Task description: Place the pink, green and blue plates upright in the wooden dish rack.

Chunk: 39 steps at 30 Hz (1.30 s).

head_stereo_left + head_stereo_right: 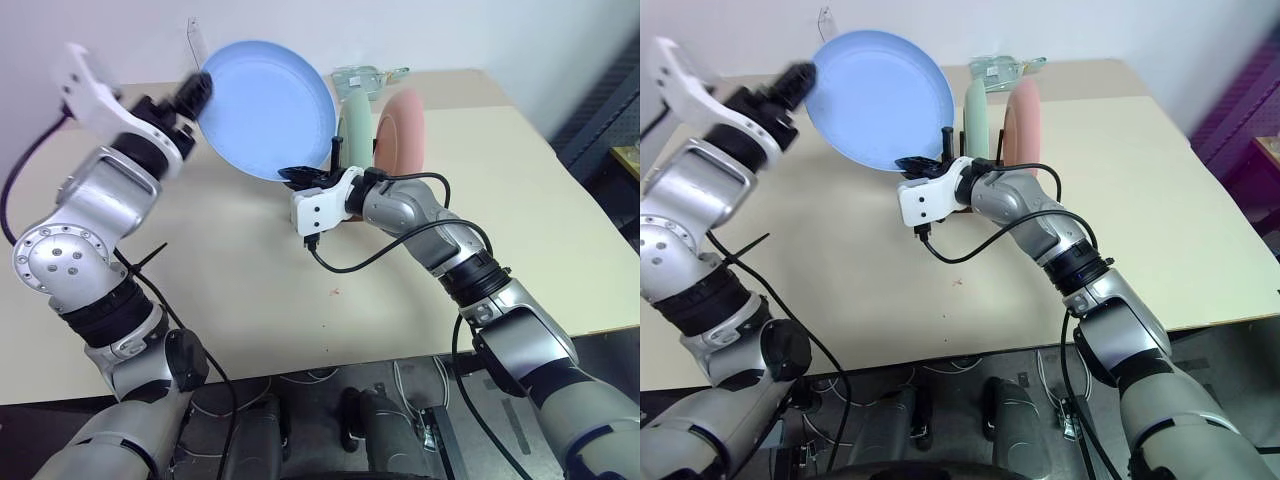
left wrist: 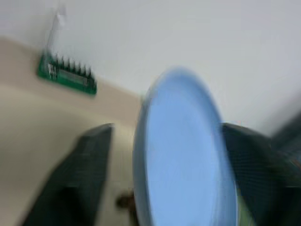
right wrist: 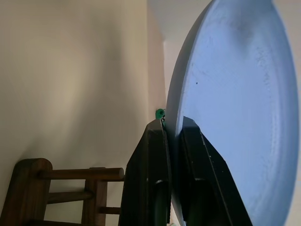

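A light blue plate (image 1: 265,108) is held above the beige counter (image 1: 520,220), tilted nearly upright, its hollow face turned toward the camera and its rim running from upper left to lower right. The right gripper (image 1: 300,177) has its two black fingers (image 3: 155,169) clamped together on the plate's lower rim. The left gripper (image 1: 195,90) sits at the plate's left rim with its fingers (image 2: 80,169) spread wide, one on each side of the plate. Behind, the green plate (image 1: 355,125) and pink plate (image 1: 405,130) stand on edge, side by side. The right wrist view adds the dark wooden dish rack (image 3: 61,193) below the plate; the left wrist view shows a green tool-bit holder (image 2: 68,75) at the counter's far edge
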Tool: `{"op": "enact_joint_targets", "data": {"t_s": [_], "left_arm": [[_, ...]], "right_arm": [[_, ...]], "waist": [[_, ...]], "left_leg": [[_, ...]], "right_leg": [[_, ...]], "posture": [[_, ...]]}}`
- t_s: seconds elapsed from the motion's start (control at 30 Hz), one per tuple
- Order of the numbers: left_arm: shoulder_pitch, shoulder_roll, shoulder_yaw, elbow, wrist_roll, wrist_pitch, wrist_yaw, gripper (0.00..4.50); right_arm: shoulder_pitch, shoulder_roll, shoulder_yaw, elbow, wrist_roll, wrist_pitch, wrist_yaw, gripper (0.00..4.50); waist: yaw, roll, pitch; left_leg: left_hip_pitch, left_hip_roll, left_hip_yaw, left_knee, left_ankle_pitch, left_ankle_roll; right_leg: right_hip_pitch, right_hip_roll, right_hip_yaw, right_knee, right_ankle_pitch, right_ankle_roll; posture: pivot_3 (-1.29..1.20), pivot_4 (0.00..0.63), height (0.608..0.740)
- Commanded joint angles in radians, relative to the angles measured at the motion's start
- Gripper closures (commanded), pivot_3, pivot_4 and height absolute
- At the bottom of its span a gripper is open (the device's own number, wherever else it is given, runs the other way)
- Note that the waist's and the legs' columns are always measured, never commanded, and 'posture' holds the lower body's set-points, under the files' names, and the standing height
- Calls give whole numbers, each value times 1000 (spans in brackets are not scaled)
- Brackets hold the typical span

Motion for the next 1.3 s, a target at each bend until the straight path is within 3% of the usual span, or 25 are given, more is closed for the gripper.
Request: {"op": "enact_joint_targets", "data": {"t_s": [0.03, 0.17, 0.3, 0.37, 0.47, 0.6, 0.87, 1.3], "left_arm": [[6, 152, 36, 47, 166, -176, -50, 390], [129, 306, -5, 127, 345, -296, -154, 390], [360, 373, -131, 145, 486, -389, -335, 390], [460, 357, -225, 107, 533, -433, -421, 390], [519, 305, -273, 76, 538, -456, -476, 390], [655, 305, -453, 27, 689, -592, -610, 390], [753, 294, -505, -46, 643, -594, -815, 390], [782, 285, -539, -99, 654, -543, -912, 390]], "right_arm": [[-24, 13, -46, -62, 51, -36, -2, 4500], [-12, 50, -82, -110, 159, -28, 33, 4500], [11, 164, -192, -242, 422, 147, 81, 4500], [30, 231, -263, -331, 596, 332, 96, 4500], [40, 281, -327, -421, 742, 541, 92, 4500], [14, 409, -485, -482, 1006, 893, -84, 4500], [-27, 454, -611, -414, 1113, 1119, -279, 4500], [-80, 449, -684, -298, 1183, 1226, -371, 4500]], "waist": [[-4, 0, 0], [-4, 1, 0], [5, 0, 0], [9, 0, 0], [25, -1, -1], [21, 0, -1], [13, 2, 0], [1, 3, 1]], "left_leg": [[1, 0, 0, -1, 0, 0], [2, 0, 1, -3, 0, -1], [3, 1, 1, -3, 0, 0], [2, 2, 1, -2, 0, 1], [2, 2, -1, -1, -4, 5], [2, 3, -2, -2, -4, 5], [-1, 6, 1, -3, -4, 6], [-3, 6, 0, -3, -4, 6]], "right_leg": [[0, 0, 0, 0, 0, 0], [0, 1, 1, 0, 0, 0], [1, 0, 1, 0, 0, 0], [1, 0, 0, 0, 0, 0], [2, -2, 0, 0, 0, -1], [0, -2, 1, 0, -1, -6], [-5, -1, 1, 0, 0, -7], [-5, 0, 1, -1, 2, -3]], "posture": [[0, 150, 730], [0, 150, 730], [0, 150, 730], [0, 150, 730], [0, 150, 730], [0, 150, 730], [0, 150, 730], [0, 150, 730]]}}
